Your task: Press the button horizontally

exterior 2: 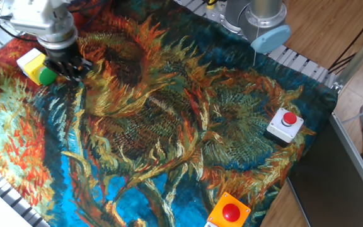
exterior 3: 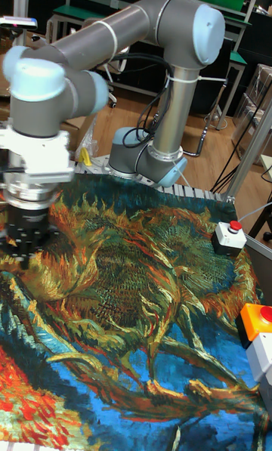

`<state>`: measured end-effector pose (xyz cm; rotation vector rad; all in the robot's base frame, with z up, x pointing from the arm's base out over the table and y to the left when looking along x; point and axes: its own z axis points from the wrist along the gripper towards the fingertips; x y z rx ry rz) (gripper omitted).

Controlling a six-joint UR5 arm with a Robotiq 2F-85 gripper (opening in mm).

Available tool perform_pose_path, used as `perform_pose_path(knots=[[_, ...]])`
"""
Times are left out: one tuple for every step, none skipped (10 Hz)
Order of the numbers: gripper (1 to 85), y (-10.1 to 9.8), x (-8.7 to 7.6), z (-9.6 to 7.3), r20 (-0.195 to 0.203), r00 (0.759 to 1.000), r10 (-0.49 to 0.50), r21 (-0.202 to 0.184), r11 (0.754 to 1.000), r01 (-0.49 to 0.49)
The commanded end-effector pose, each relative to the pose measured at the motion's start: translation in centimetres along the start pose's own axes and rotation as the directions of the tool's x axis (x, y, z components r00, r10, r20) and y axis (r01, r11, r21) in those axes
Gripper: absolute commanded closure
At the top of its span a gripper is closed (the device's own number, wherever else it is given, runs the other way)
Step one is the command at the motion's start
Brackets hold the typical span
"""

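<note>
Hovering low just beside the button (exterior 2: 45, 75), whose green cap faces sideways from its yellow housing at the cloth's (exterior 2: 181, 145) far corner, the gripper (exterior 2: 71, 65) looks aligned for a sideways push, finger spacing indiscernible.
</note>
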<state>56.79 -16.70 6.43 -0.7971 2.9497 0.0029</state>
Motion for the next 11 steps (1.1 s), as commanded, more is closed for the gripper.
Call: perform_pose_path(knots=[[84.3,7.5,-4.5,-0.6,0.025,0.995,0.098,-0.049,0.994,-0.097],[84.3,7.5,-5.0,-1.1,0.014,0.994,0.106,-0.037,0.994,-0.105],[84.3,7.0,-4.4,-1.1,-0.004,0.997,0.077,-0.016,0.997,-0.077],[84.3,6.2,-3.9,-1.1,-0.022,0.999,0.026,0.014,1.000,-0.026],[84.3,6.0,-3.9,-0.8,-0.004,1.000,0.002,0.003,1.000,-0.002],[84.3,6.2,-4.1,-0.5,0.014,1.000,0.006,0.001,1.000,-0.006],[84.3,8.9,-5.9,-0.7,0.028,0.998,0.061,-0.017,0.998,-0.060],[84.3,10.8,-7.2,-0.8,0.034,0.995,0.094,-0.028,0.995,-0.093],[84.3,11.7,-7.8,-1.0,0.038,0.994,0.107,-0.045,0.993,-0.105],[84.3,11.8,-7.6,-1.1,0.027,0.995,0.099,-0.038,0.994,-0.098],[84.3,11.7,-7.5,-1.1,0.022,0.996,0.091,-0.037,0.995,-0.090]])
